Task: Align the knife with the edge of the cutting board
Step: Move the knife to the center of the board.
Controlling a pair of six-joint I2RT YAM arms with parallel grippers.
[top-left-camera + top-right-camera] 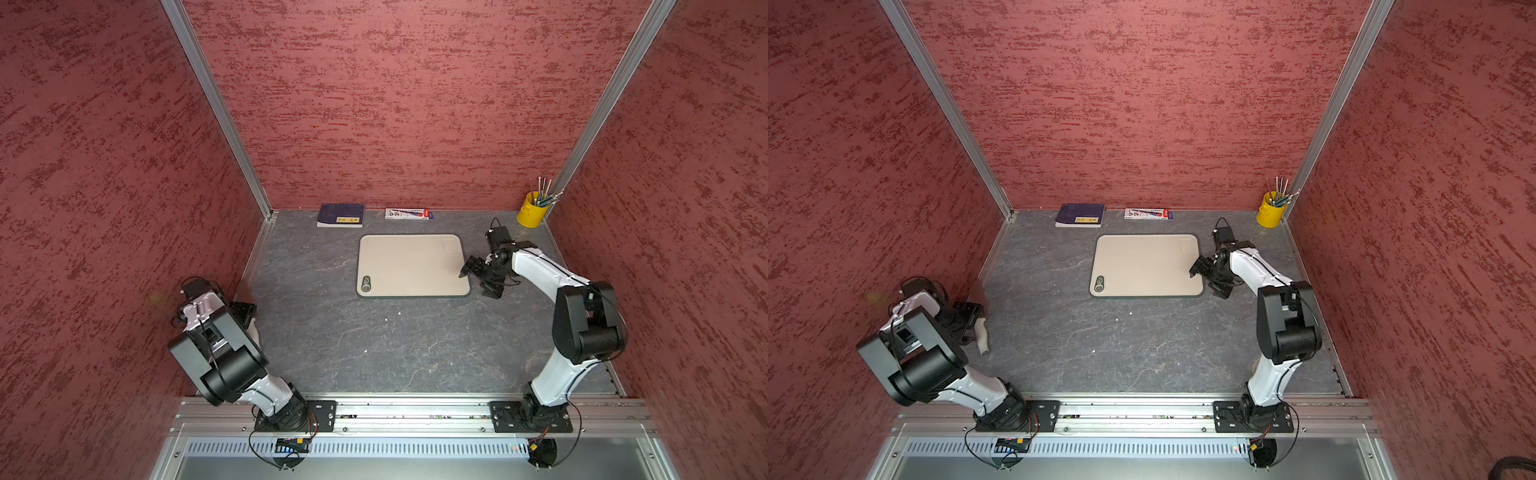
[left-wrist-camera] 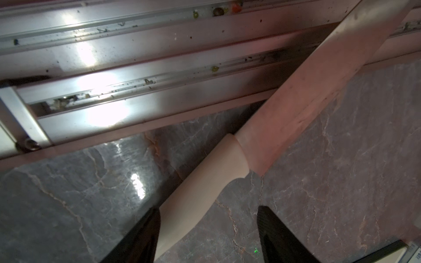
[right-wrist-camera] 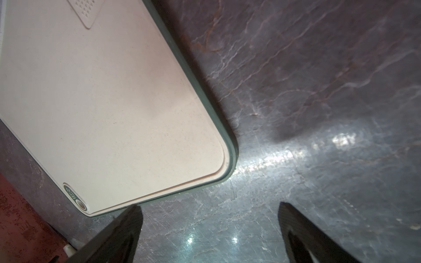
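Sticks [image 1: 544, 194], thin and bunched, fill the one container we find, a yellow cup [image 1: 528, 214] standing in the far right corner of the grey table [image 1: 374, 345]; we cannot tell whether they are pens or tools. Along the back wall lie a dark blue book [image 1: 340, 215] and, beside it, a flat white printed packet [image 1: 407, 213]. Both are apart from the cutting board [image 1: 411, 266], which lies flat just in front of them with its dark oval hole [image 1: 365, 284] at the near left corner. The knife [image 1: 981, 330] is well apart from the board, at the left edge of the table by the aluminium rail [image 2: 136, 91]. In both top views the left arm [image 1: 926, 365] covers most of it and we make out mainly its pale handle [image 2: 205, 182]. In the left wrist view the broad blade crosses in front of the rail, and the handle passes between the fingers of the left gripper [image 2: 208, 208]. Its jaws stand partly apart, one finger against the handle and the other clear of it, so we see no clamp. The right gripper [image 3: 209, 205] hovers at the board's near right corner, jaws spread wide over bare table, with one fingertip [image 3: 127, 223] at the board's rim.
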